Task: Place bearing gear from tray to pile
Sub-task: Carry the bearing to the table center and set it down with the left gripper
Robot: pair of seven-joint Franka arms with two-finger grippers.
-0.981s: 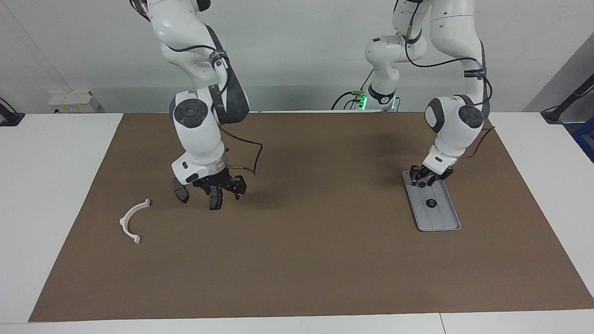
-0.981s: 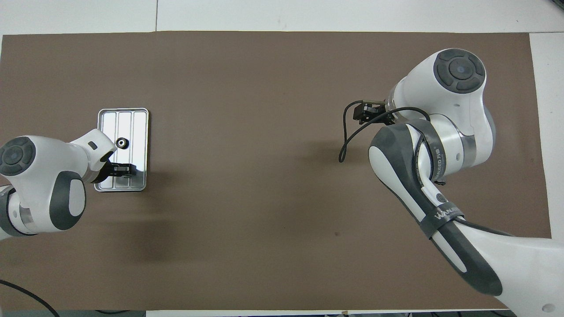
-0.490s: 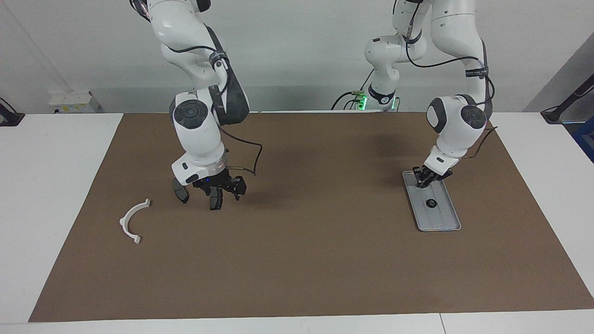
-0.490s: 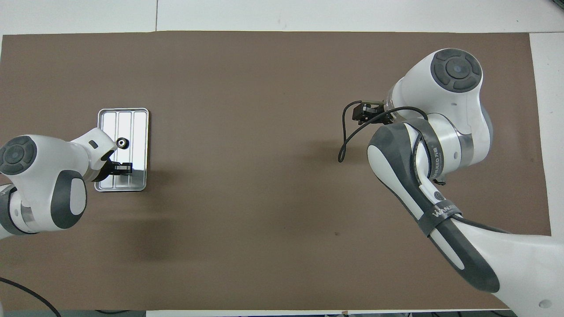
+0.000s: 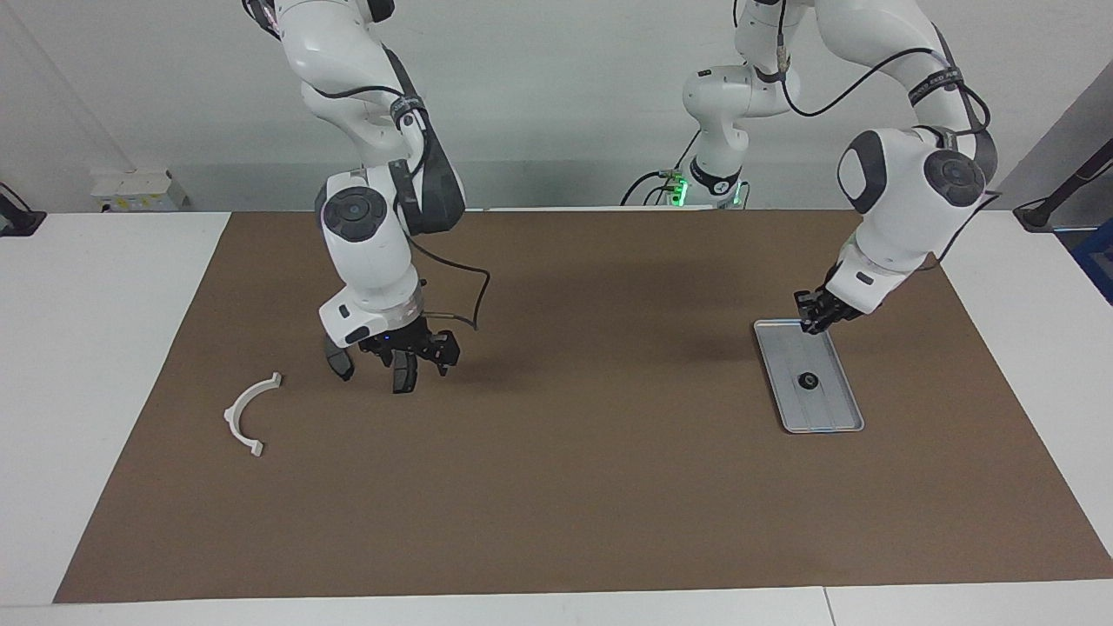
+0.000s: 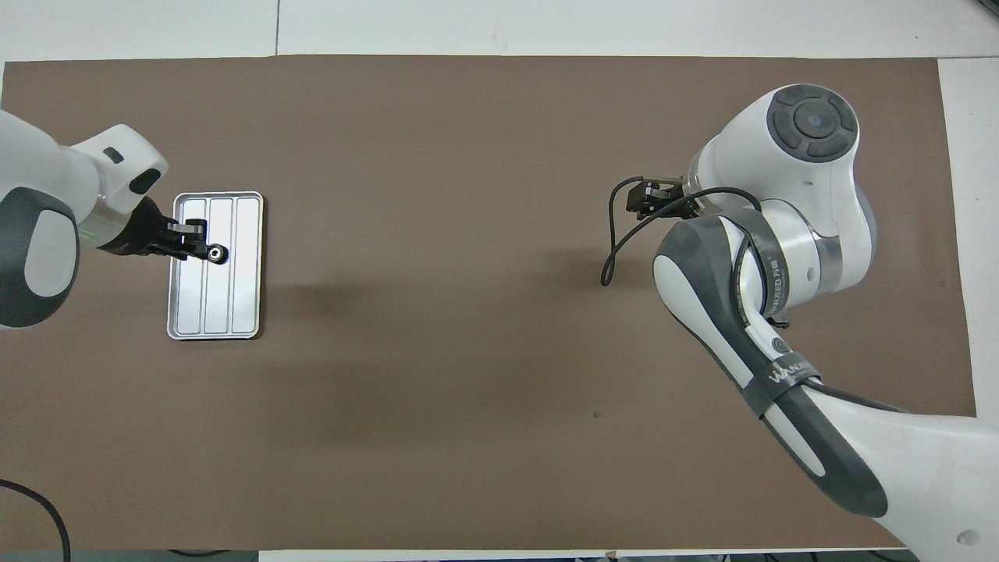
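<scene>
My left gripper point(image 5: 815, 323) has its jaws closed on something, and it hangs over the tray's point(image 5: 833, 414) end that is nearest to the robots. In the overhead view its tips appear just beside the gear point(image 6: 216, 252), but the facing view shows them raised and apart from it. The gear point(image 5: 808, 381) lies in the tray, about in the middle, on the ridged bottom. The tray sits on the brown mat point(image 5: 574, 487) toward the left arm's end of the table. My right gripper point(image 5: 409, 352) has its jaws spread wide, low over the mat. The white bracket point(image 5: 248, 415) lies farther from the robots than this gripper, near it.
</scene>
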